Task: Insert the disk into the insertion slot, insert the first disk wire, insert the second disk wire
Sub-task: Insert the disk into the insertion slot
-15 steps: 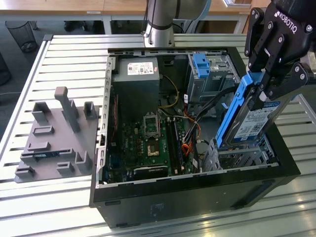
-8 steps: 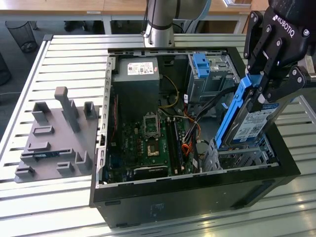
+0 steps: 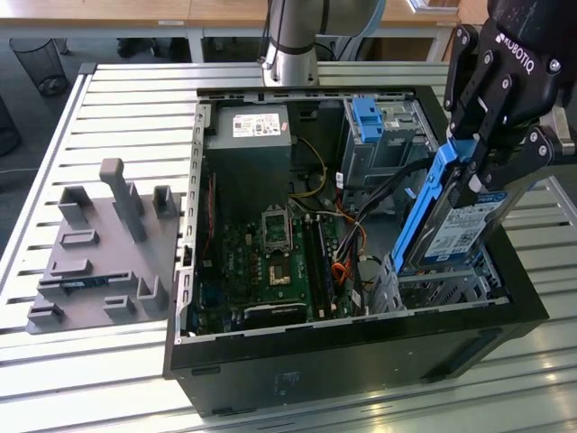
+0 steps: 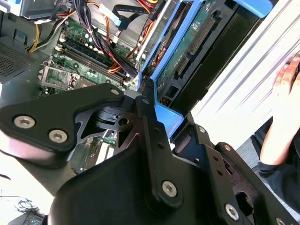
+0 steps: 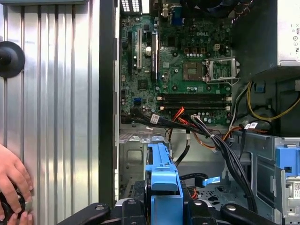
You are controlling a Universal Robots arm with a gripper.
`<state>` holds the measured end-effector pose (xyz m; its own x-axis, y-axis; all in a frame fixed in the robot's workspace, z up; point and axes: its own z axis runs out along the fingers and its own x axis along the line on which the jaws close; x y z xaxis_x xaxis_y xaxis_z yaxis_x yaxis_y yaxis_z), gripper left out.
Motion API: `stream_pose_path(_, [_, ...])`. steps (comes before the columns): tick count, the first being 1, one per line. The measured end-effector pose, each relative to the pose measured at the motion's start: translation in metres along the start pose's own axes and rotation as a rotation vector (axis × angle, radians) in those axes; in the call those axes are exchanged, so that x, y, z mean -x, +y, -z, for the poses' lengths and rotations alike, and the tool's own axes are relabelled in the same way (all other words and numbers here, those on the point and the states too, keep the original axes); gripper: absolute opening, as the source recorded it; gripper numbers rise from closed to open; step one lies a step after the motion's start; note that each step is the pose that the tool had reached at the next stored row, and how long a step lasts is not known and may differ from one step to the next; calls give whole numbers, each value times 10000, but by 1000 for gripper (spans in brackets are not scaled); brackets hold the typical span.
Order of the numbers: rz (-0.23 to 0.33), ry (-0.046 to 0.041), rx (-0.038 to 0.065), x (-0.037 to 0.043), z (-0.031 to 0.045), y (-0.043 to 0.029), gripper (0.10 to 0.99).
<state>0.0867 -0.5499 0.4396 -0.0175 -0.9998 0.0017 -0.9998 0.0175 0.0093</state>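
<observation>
While the claw (image 3: pixel 475 170) grips the disk (image 3: pixel 451 230) by its top, its long axis slants steeply, lower end at the slot (image 3: pixel 446 289), lower right of the exterior view.

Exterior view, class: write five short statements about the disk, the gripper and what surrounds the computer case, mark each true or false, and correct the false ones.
1. The gripper is shut on the disk. True.
2. The disk lies flat, fully seated in the insertion slot. False: it is held steeply tilted, with its lower end at the slot.
3. The disk's caddy is red. False: it is bright blue.
4. A grey fixture plate lies at the exterior view's left of the case. True.
5. In the first wrist view, a person's hand is outside the case. True.
</observation>
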Motion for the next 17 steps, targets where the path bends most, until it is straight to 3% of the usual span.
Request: stream_pose_path(17, [-83,-1,0,0,-109,7,365])
